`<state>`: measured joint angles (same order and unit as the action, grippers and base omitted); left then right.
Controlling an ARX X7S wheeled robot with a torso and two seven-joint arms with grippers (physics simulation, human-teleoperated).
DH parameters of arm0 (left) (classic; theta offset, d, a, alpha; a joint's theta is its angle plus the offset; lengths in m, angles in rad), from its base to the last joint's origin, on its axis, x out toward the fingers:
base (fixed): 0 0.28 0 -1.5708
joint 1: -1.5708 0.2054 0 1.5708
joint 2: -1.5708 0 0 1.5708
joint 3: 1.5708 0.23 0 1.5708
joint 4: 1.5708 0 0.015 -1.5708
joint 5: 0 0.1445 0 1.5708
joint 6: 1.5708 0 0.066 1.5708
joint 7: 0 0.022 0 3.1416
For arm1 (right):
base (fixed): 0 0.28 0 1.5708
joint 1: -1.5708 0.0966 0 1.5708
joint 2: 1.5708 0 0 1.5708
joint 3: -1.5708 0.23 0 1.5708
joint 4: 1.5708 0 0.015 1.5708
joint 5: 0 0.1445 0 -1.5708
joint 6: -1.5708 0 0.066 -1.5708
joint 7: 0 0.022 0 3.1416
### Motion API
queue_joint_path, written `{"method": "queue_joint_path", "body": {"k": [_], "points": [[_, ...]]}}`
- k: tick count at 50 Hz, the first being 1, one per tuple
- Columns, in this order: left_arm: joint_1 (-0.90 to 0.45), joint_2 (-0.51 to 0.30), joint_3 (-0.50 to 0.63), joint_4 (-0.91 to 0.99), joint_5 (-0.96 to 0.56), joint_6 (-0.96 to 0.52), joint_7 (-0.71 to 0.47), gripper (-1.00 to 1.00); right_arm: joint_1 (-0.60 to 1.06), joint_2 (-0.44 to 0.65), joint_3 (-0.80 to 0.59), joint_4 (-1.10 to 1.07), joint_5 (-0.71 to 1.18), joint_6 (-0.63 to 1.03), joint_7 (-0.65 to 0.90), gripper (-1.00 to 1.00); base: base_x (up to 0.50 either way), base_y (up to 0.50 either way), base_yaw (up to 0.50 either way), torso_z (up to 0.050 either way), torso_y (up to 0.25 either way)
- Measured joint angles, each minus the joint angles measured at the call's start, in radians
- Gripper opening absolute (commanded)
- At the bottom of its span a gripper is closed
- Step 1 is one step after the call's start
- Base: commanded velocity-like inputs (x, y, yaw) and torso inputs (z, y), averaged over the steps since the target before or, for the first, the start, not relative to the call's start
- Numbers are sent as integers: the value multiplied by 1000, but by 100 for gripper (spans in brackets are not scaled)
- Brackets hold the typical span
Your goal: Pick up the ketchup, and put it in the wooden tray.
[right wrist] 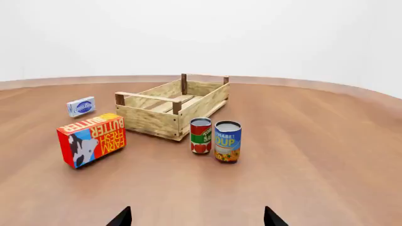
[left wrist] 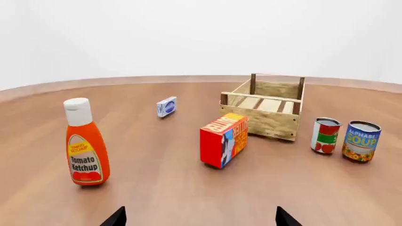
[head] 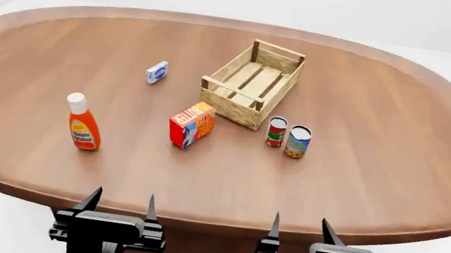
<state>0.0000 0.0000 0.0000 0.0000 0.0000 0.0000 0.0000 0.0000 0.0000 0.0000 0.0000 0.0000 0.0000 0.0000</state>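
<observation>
Two grippers wait at the near edge of the surface: my left gripper and my right gripper, both with fingers spread apart and holding nothing. Nothing is grasped yet, so I judge the task has not started. A little farther, on my left side, the ketchup stands upright and alone, so my left arm seems the better choice for it. Near the middle stands the butter box, and the two cans just beside the wooden tray. The tray lies farther back, empty, well apart from the bottle.

Both end effectors agape, empty
</observation>
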Motion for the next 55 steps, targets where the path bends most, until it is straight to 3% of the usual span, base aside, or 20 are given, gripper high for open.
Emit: {"method": "queue_joint_path", "body": {"k": [27, 55], "points": [[-1, -62, 72, 58, -35, -58, -50, 100, 3, 62, -55, -101, 64, 90, 59, 100, 0, 0, 0, 0, 0], [-167, -127, 76, 418, -143, -585, -78, 100, 188, 146, -69, -487, 171, 665, 80, 100, 0, 0, 0, 0, 0]]}}
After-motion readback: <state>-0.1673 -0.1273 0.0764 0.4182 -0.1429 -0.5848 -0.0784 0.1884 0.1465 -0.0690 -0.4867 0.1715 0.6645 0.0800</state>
